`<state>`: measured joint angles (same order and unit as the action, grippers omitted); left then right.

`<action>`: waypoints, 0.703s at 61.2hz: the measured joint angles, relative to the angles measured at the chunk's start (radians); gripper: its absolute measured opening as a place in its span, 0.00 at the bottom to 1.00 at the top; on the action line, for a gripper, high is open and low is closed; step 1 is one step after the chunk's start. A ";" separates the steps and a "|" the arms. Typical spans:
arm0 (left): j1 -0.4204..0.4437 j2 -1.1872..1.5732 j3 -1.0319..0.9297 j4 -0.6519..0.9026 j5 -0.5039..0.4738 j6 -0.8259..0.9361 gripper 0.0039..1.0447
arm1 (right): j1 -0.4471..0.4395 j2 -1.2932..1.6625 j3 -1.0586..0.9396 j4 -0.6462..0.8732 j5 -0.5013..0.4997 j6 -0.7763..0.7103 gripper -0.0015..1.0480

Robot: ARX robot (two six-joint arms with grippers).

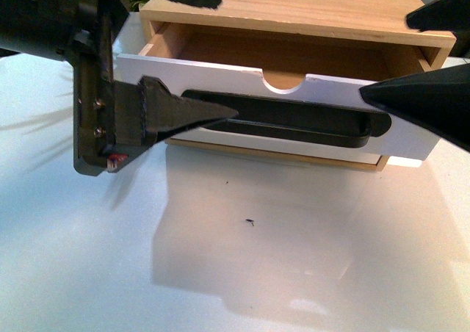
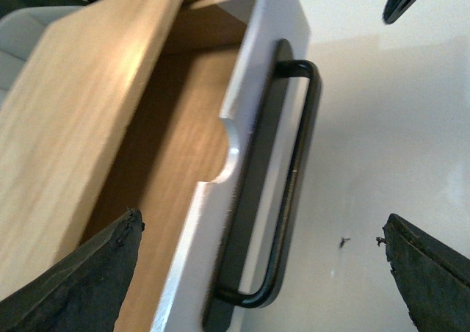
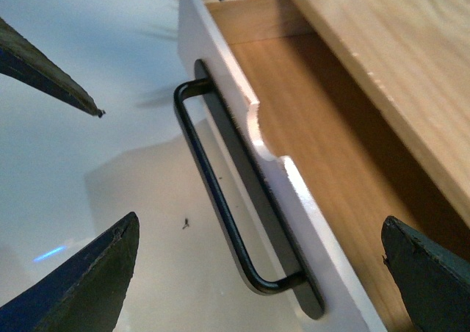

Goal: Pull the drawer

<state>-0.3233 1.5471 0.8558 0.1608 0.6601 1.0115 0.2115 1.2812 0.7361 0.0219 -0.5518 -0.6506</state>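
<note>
The drawer (image 1: 220, 78) has a white front, a half-round notch (image 1: 283, 83) in its top edge and a long black bar handle (image 1: 294, 123). It stands partly out of its wooden cabinet (image 1: 294, 5), and its bare wooden inside shows. My left gripper (image 1: 228, 56) is open at the handle's left end, one finger (image 1: 183, 112) in front of the bar. My right gripper (image 1: 384, 55) is open at the right end. In the left wrist view the open gripper (image 2: 261, 222) straddles the drawer front (image 2: 213, 222) and the handle (image 2: 283, 222) without touching. The right gripper (image 3: 261, 222) likewise spans the handle (image 3: 220, 200).
The cabinet stands on a glossy white table (image 1: 220, 258), which stretches towards me in front of the drawer. A tiny dark speck (image 1: 250, 222) lies on it. The other arm's fingers (image 3: 51, 71) show at the edge of each wrist view.
</note>
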 joint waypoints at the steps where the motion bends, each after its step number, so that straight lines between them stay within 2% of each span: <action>1: 0.003 -0.007 -0.008 0.016 -0.003 -0.010 0.93 | -0.002 -0.010 -0.007 0.008 0.006 0.007 0.91; 6: 0.028 -0.057 -0.064 0.131 -0.046 -0.089 0.93 | -0.020 -0.089 -0.060 0.065 0.039 0.057 0.91; 12: 0.067 -0.132 -0.145 0.312 -0.169 -0.217 0.93 | -0.055 -0.211 -0.137 0.130 0.093 0.133 0.91; 19: 0.102 -0.252 -0.245 0.422 -0.262 -0.351 0.93 | -0.098 -0.355 -0.220 0.169 0.164 0.221 0.91; 27: 0.146 -0.426 -0.369 0.426 -0.348 -0.501 0.93 | -0.136 -0.534 -0.305 0.177 0.269 0.337 0.91; 33: 0.211 -0.584 -0.469 0.376 -0.404 -0.658 0.93 | -0.164 -0.704 -0.379 0.148 0.339 0.447 0.91; 43: 0.356 -0.787 -0.580 0.255 -0.393 -0.853 0.93 | -0.222 -0.921 -0.453 0.067 0.448 0.607 0.91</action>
<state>0.0322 0.7605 0.2760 0.4160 0.2668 0.1585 -0.0101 0.3603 0.2829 0.0887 -0.1040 -0.0441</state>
